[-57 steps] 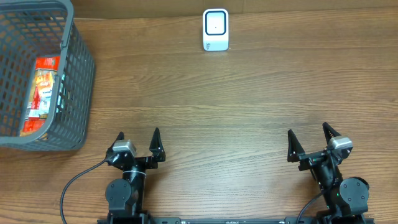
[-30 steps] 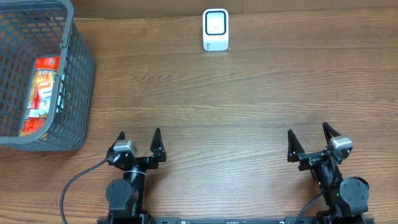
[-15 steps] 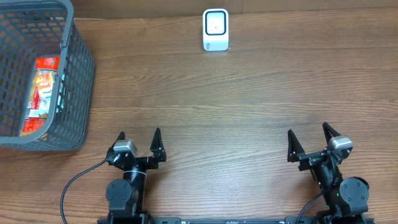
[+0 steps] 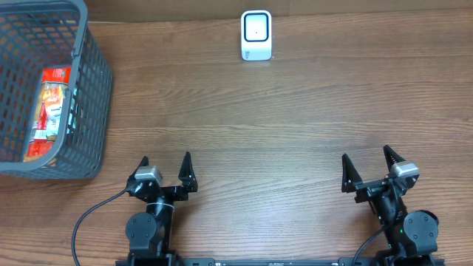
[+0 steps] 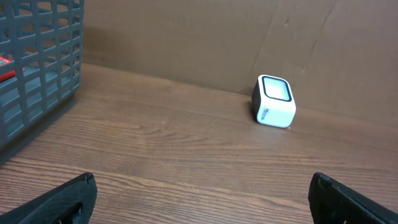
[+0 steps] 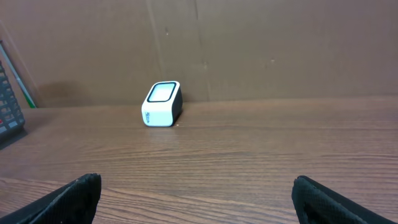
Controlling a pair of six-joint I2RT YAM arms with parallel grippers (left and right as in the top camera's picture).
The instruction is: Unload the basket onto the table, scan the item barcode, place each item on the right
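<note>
The left gripper point(image 4: 164, 158) stands with its jaws spread wide and nothing between them. It hovers low over the wooden table point(image 4: 295, 111), well in front of the scanner point(image 4: 256, 35) and off to the scanner's left. In the left wrist view its two dark fingertips point(image 5: 62, 199) frame the bottom corners, and only bare wood lies between them.

The right gripper point(image 4: 366, 155) is equally wide and equally empty. It is also well in front of the scanner, but to the scanner's right. In the right wrist view its fingertips point(image 6: 74, 196) sit at the lower edges, with the scanner beyond them and left of centre.

The scanner is a small white box with a dark-rimmed window on its upward-tilted face. It stands at the far edge of the table, just in front of a brown cardboard wall point(image 6: 249, 43).

Far to the scanner's left, at the table's corner, sits a grey plastic basket point(image 4: 92, 96). The item, a red and orange packet point(image 4: 50, 111), lies inside it against the side nearer the scanner. Its barcode cannot be made out. The left gripper is near the basket, but neither gripper touches it.

A black cable point(image 4: 92, 214) loops from the left arm's base.
</note>
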